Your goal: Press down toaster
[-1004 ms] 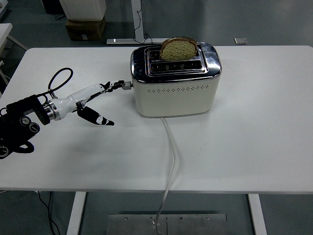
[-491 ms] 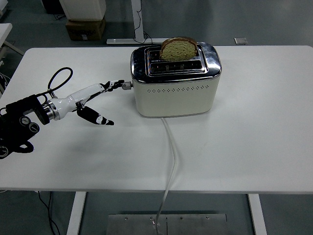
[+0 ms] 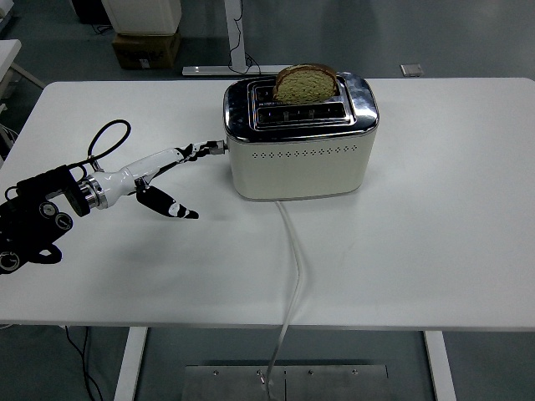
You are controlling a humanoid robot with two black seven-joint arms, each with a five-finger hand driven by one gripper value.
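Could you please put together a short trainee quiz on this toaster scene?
1. True or false: the slice of brown bread sits sunk fully out of sight in the cream and chrome toaster.
2. Which part of the left hand reaches the toaster's small side lever? A) palm B) extended fingertips C) wrist
3. Fill in: the white power cord runs from the toaster's front toward the table's ___ edge.

Key: 1 false, the bread stands up out of the rear slot; 2 B; 3 near.
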